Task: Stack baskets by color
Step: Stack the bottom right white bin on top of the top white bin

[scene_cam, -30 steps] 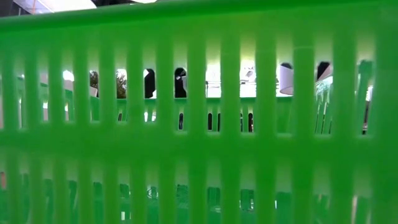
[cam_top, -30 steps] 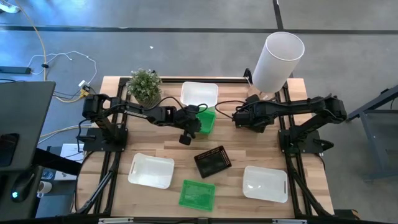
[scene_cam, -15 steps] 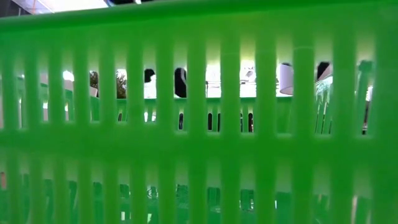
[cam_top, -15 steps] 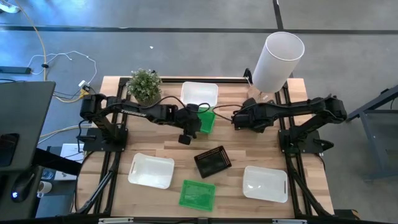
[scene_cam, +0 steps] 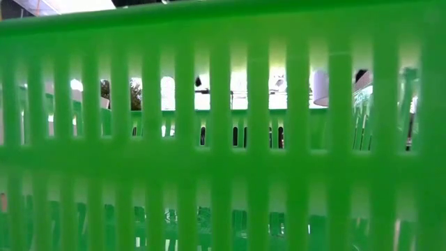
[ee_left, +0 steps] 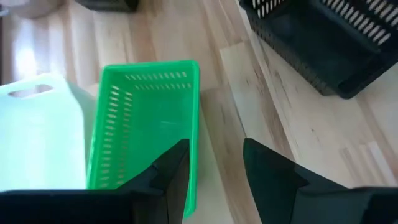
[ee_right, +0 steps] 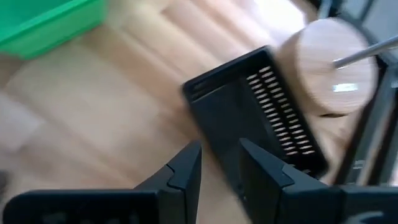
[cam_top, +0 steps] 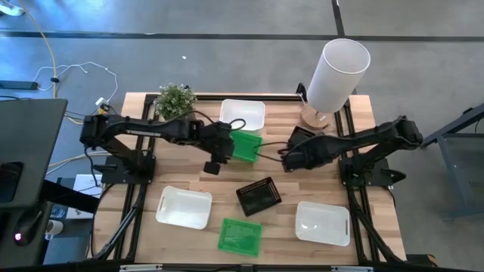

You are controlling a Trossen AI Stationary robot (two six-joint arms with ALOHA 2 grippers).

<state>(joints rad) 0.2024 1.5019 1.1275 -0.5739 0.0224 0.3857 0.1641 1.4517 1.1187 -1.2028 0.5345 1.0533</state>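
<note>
Your left gripper point(cam_top: 209, 166) now stands with its fingers point(ee_left: 174, 171) parted and empty, just off the near edge of the green basket point(cam_top: 244, 146) it was pressed against a second ago. It has drawn back toward its own side of the table, and the basket, which was partly hidden by the arm, still lies flat on the wood just in front of the white basket point(cam_top: 243, 114) at the far edge. In the left wrist view that green basket point(ee_left: 146, 118) sits beside the white one point(ee_left: 37, 134), with a black basket point(ee_left: 323, 43) farther off.

Your right gripper point(cam_top: 286, 161) has also shifted nearer the table's middle; its fingers point(ee_right: 186, 171) stand a little apart and hold nothing. A black basket point(ee_right: 258, 109) lies ahead of them, beside a round wooden base point(ee_right: 329, 74).

Unchanged on the near half: a black basket point(cam_top: 259, 196), a green basket point(cam_top: 240, 235), and two white baskets point(cam_top: 184, 207) point(cam_top: 323, 223).
</note>
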